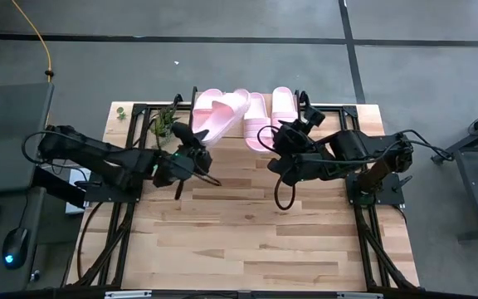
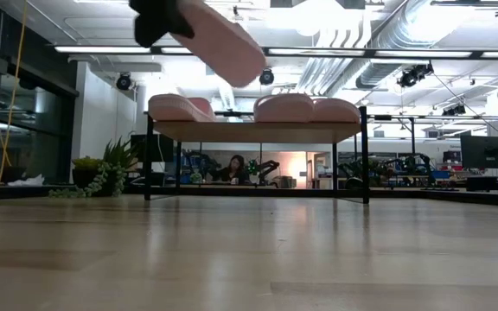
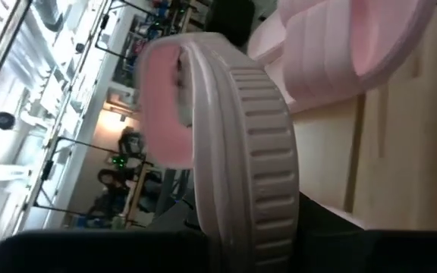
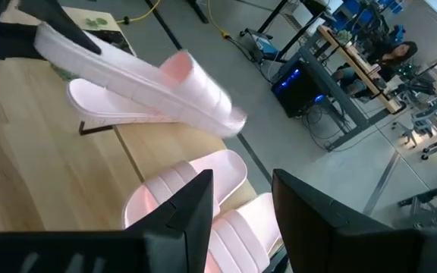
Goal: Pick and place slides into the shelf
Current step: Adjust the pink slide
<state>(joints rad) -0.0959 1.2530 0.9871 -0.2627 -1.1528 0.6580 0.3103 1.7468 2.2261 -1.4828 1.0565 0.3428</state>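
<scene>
The near half of the wooden table [image 1: 247,241] is lying bare in the high view.

Past the middle, the left gripper [image 1: 191,143] is hanging above the boards, clamped on one pink slide [image 1: 216,122], which is tilting up over the shelf's left end. In the low view that held slide [image 2: 223,39] is floating high above the shelf with its heel end buried in the dark fingers and cut off by the frame's upper edge. The left wrist view is filled by its ribbed sole [image 3: 253,136], so the fingers themselves are mostly hidden beneath it.

The right gripper [image 1: 279,137] is hovering just in front of the shelf's right end; in the right wrist view its two fingers [image 4: 184,212] are standing apart with nothing between them.

At the table's far edge the shelf [image 2: 258,131] is carrying the other slides. From above, one slide [image 1: 258,120] and another [image 1: 283,106] are lying side by side along the right part of the board, partly covered by the right arm. A third slide [image 1: 204,104] is peeking out under the held one, mostly hidden. In the low view they are showing only as rounded pink humps.

A green plant [image 1: 163,123] is sitting near the shelf's left end. Beyond the table, a seated person [image 2: 232,168] is showing faintly under the shelf board.
</scene>
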